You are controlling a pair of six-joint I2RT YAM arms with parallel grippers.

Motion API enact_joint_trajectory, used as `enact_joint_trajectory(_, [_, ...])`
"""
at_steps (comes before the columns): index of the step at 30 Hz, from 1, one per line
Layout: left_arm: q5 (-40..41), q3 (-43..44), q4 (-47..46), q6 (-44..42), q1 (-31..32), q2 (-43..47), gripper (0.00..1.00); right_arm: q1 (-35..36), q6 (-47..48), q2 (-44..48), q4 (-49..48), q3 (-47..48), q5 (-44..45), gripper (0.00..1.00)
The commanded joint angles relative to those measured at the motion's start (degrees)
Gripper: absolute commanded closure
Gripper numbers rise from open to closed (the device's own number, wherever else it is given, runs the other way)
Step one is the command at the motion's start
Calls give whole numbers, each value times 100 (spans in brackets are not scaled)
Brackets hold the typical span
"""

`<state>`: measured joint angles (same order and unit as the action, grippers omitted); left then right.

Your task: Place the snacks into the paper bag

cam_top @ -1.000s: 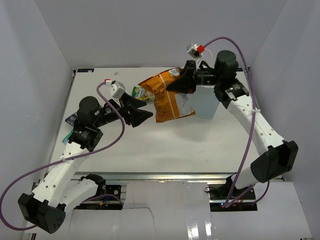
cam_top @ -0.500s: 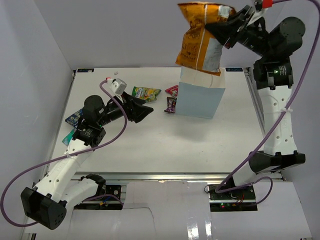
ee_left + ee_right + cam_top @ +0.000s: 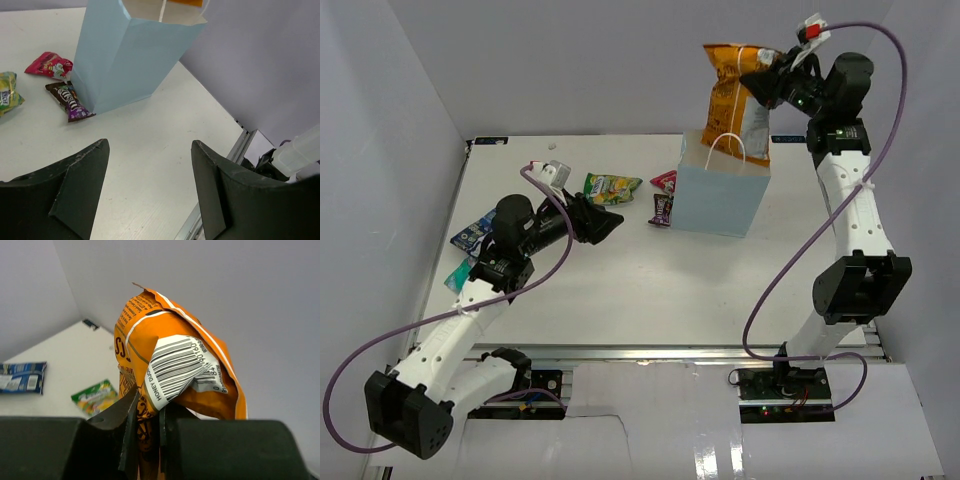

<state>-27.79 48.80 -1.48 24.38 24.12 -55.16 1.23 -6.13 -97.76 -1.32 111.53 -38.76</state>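
Note:
The light-blue paper bag (image 3: 720,197) stands upright at the back of the table, and it shows in the left wrist view (image 3: 132,55). My right gripper (image 3: 767,84) is shut on the large orange chip bag (image 3: 734,100) and holds it upright over the bag's mouth, its lower end at the opening. In the right wrist view the fingers (image 3: 127,415) pinch the chip bag (image 3: 172,365). My left gripper (image 3: 606,223) is open and empty, left of the paper bag, above the table (image 3: 150,170).
A green candy bag (image 3: 610,187), a red packet (image 3: 665,180) and a dark purple packet (image 3: 662,208) lie left of the paper bag. A blue packet (image 3: 470,233) and a teal one (image 3: 458,272) lie by the table's left edge. White walls enclose the table.
My right gripper has lifted the orange chip bag off the table, swung it up and right, and now lowers it over the paper bag's mouth. The left arm has barely moved.

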Motion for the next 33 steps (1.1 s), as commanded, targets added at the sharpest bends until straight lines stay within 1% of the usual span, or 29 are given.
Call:
enact_joint_trajectory(1, [300,-46,112,417,-12,-170,22,8,305,511,-579,-762,-236,92])
enact_joint_trajectory(2, [309,-54,112,479,-12,-223,22,8,340,599,-632,-938,-280,92])
enact_joint_trajectory(5, [362,-46,77,690,-12,-452,22,8,498,626,-738,-1413,-360,86])
enact_joint_trajectory(8, [537,51,95,901,-12,-697,22,8,587,609,-755,-1660,-579,78])
enact_joint_trajectory(10, [660,121,95,1085,-12,-803,22,8,769,609,-747,-1739,-869,63])
enact_joint_trajectory(11, [905,130,112,1191,-21,-899,21,8,823,652,-729,-1809,-905,42])
enact_joint_trajectory(12, [1055,148,112,1322,-21,-953,18,8,859,687,-703,-1827,-905,32])
enact_joint_trajectory(13, [1222,156,112,1585,-21,-1005,17,-18,911,757,-642,-1819,-870,25])
enact_joint_trajectory(14, [1563,165,112,1735,-30,-1128,16,-44,912,784,-598,-1740,-861,16])
enact_joint_trajectory(15, [1749,200,138,1919,-56,-1207,14,-53,903,810,-528,-1670,-861,12])
enact_joint_trajectory(16, [1942,235,356,2339,-74,-1286,11,-158,851,819,-370,-1573,-870,11])
enact_joint_trajectory(18, [2302,288,394,2754,-179,-1601,10,-403,772,828,-203,-1301,-1044,9])
enact_joint_trajectory(19, [2383,367,402,3009,-214,-1725,10,-457,702,863,-132,-1248,-1063,8])
enact_joint_trajectory(20, [2453,428,429,3559,-293,-1874,10,-518,692,881,60,-1204,-1063,7])
enact_joint_trajectory(21, [2480,507,455,3791,-329,-2224,10,-571,701,907,123,-1151,-1072,7])
enact_joint_trajectory(23, [2454,806,473,4300,-416,-2621,10,-712,797,1021,578,-1203,-1116,7])
enact_joint_trajectory(24, [2428,894,447,4425,-434,-2997,10,-773,867,1152,694,-1351,-1151,7])
enact_joint_trajectory(26, [2427,1165,271,4714,-478,-3395,10,-800,1200,1328,887,-1580,-1177,7])
enact_joint_trajectory(27, [2462,1289,262,4777,-487,-3605,10,-826,1332,1434,1045,-1868,-1186,6])
enact_joint_trajectory(28, [2567,1447,288,4812,-513,-4060,10,-835,1456,1644,1125,-2019,-1204,6])
enact_joint_trajectory(29, [2620,1823,332,4839,-548,-4291,10,-844,1570,1750,1204,-2169,-1212,6])
enact_joint_trajectory(30, [2656,2027,402,4961,-566,-4528,10,-879,1763,1943,1361,-2475,-1247,6])
enact_joint_trajectory(33, [2927,2809,797,5277,-593,-5363,10,-932,2080,2207,1564,-2916,-1256,5])
